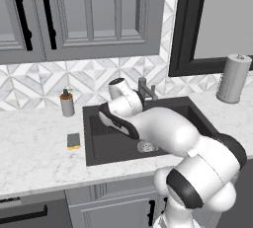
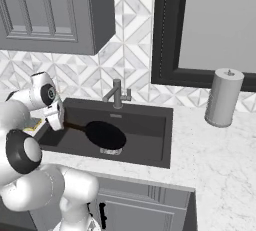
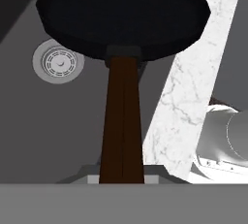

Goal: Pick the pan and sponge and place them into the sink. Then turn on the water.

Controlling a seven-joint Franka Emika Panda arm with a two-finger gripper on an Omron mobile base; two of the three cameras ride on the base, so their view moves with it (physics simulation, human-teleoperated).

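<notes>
Gripper point(image 2: 56, 117) is clamped on the long brown handle of the pan point(image 2: 105, 135), at the handle's far end, so the round black body sticks out ahead of the hand. In the hand view the handle runs straight up from between the fingertips to the pan point(image 3: 123, 17). Holding it by the handle end keeps the arm over the sink's left rim while the pan reaches toward the middle.

Pan hangs inside the sink point(image 2: 150, 120), above the floor of the basin and partly over the drain point(image 3: 58, 62); looks carried, not set down yet, though contact with the floor is hard to rule out. Faucet point(image 2: 116, 94) stands at the back rim, no stream visible.

Sponge point(image 1: 73, 140) lies flat on the worktop, just beside the sink's left edge, in front of the soap bottle point(image 1: 66, 103). Likely next: lower and release the pan, then fetch the sponge.
</notes>
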